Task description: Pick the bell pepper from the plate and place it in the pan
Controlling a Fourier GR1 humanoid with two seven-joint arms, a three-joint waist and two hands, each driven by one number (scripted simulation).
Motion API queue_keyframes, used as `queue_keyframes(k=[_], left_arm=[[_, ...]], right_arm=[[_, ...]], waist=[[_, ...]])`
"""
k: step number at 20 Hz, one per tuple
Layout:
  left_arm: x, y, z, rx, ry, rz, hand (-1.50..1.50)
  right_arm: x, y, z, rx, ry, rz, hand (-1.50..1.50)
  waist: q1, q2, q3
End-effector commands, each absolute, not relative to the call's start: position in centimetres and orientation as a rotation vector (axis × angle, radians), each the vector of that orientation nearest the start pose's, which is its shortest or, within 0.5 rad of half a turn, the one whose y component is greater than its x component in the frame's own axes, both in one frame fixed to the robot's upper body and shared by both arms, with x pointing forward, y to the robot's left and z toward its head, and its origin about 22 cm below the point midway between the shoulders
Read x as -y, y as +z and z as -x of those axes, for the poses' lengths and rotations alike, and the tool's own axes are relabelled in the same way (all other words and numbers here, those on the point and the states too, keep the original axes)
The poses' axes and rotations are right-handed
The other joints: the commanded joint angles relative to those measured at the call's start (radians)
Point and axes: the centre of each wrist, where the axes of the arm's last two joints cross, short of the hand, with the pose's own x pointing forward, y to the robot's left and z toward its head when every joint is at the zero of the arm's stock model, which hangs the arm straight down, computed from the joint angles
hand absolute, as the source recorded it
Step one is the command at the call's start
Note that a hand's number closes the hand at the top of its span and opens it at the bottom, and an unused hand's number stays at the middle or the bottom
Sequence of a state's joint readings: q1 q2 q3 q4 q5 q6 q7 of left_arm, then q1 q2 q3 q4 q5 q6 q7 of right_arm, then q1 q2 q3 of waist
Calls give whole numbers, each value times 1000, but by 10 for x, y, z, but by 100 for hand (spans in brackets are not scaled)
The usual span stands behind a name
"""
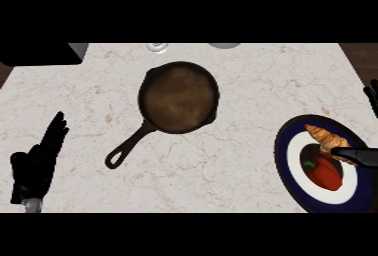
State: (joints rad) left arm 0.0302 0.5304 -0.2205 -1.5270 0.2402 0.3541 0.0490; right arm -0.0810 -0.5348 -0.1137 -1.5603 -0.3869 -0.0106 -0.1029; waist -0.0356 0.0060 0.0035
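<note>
— Pale marbled counter (258, 90) fills the view. What is on it?

— A dark pan (179, 97) sits mid-counter, nearer the far edge, with its handle (129, 147) angled toward the near left corner. A blue-rimmed white plate (289, 165) lies at the near right corner.

— And the bell pepper?

— The red bell pepper (325, 172) lies on the plate's dark middle, just beside a croissant (325, 136) (the pastry is on the far side of it). The pan is well apart from it, and nothing lies inside the pan.

— What about the hands?

— The right hand (360, 156) comes in from the counter's right edge, spread wide: its thumb lies over the croissant's near end, just above the pepper, with its fingers far off along the right edge, pinching nothing. The left hand (40, 160) rests at the near left corner, fingers straight and pressed together, pointing to the far edge.
</note>
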Motion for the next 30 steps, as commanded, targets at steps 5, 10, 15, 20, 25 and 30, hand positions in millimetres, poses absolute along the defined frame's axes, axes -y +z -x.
queue_keyframes(k=[5,10,15,20,25,30], left_arm=[[-289,5,-215,1383,-239,-344,0],[-282,4,-217,1381,-247,-317,0],[-283,-3,-225,1404,-255,-342,0],[-277,4,-224,1391,-256,-344,0],[-293,35,-230,1408,-267,-339,0],[-278,13,-217,1393,-254,-334,0]], right_arm=[[494,60,-178,1551,185,288,-150],[520,97,-189,1537,485,369,-150],[515,117,-206,1450,730,273,-150],[477,128,-239,1408,878,214,-150],[459,138,-247,1321,917,271,-150],[428,144,-251,1211,1031,225,-150]], waist=[[21,-5,0],[42,-5,-2],[42,-4,-3],[45,-5,-4],[41,-7,-4],[39,-7,-4]])
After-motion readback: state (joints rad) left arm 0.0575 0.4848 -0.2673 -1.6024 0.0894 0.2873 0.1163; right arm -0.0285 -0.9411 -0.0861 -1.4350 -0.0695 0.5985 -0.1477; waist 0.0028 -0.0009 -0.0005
